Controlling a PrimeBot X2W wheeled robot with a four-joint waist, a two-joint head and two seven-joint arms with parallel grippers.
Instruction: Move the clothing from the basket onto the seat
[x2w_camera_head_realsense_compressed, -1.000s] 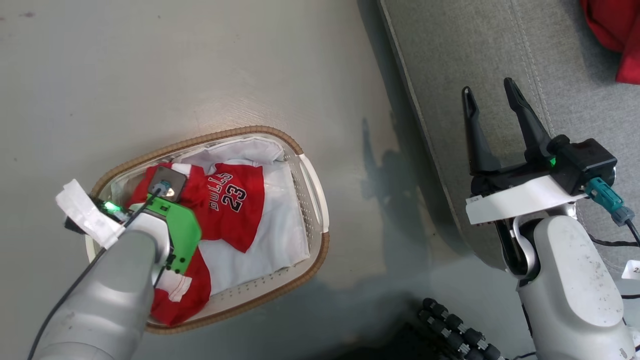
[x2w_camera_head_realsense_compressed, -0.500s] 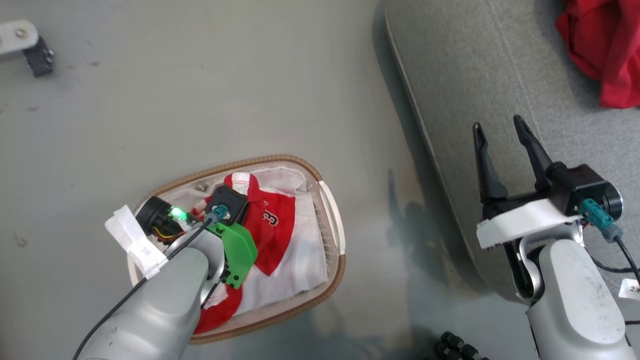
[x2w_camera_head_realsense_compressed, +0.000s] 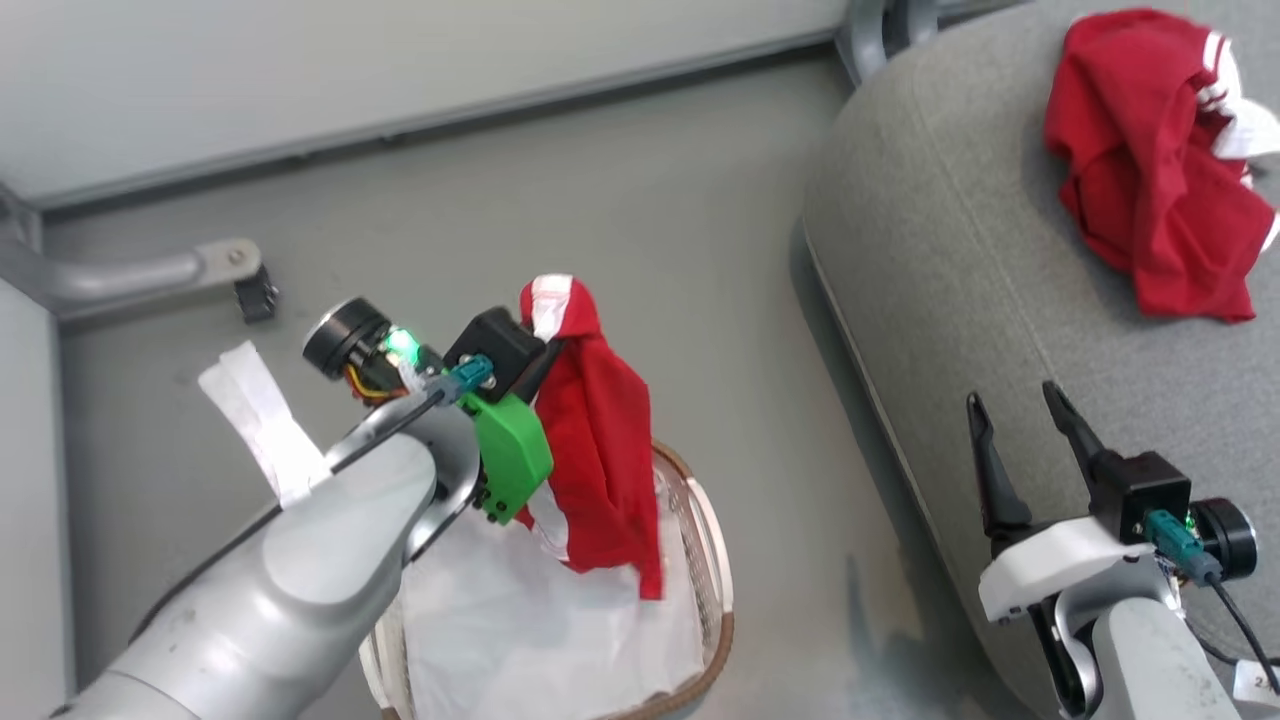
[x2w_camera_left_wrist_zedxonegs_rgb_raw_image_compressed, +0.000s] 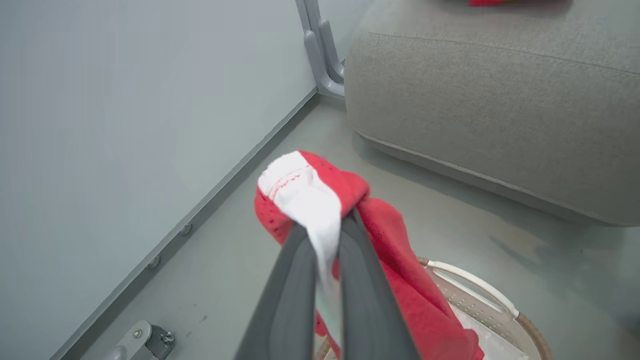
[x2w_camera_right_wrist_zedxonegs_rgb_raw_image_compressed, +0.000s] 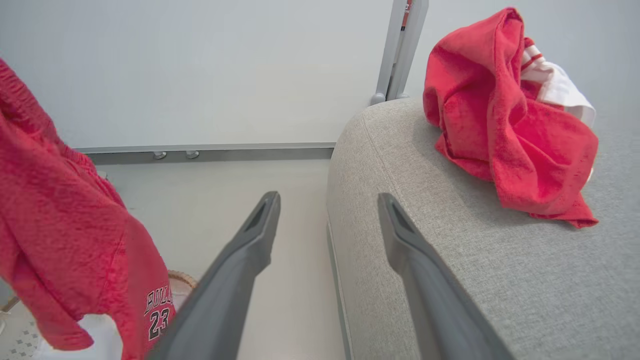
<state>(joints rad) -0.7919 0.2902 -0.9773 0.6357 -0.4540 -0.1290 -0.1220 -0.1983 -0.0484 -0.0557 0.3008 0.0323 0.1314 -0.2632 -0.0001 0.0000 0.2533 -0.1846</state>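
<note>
Carry step judged in hand. Red jersey (x2w_camera_head_realsense_compressed: 600, 450) pinched at white-trimmed edge by left gripper (x2w_camera_left_wrist_zedxonegs_rgb_raw_image_compressed: 331, 226), jaws pressed together on cloth; jersey hung above basket (x2w_camera_head_realsense_compressed: 727, 615). Nothing held by right gripper (x2w_camera_head_realsense_compressed: 1012, 400), spread wide beside seat (x2w_camera_head_realsense_compressed: 950, 250) edge. On seat, other red garment (x2w_camera_head_realsense_compressed: 1150, 180) already laid. Next: jersey to be swung across to seat, kept high so woven basket rim is not snagged. Jersey soft, floppy, mesh-like; seat grey, rough, rounded; basket hard, dotted with holes
</note>
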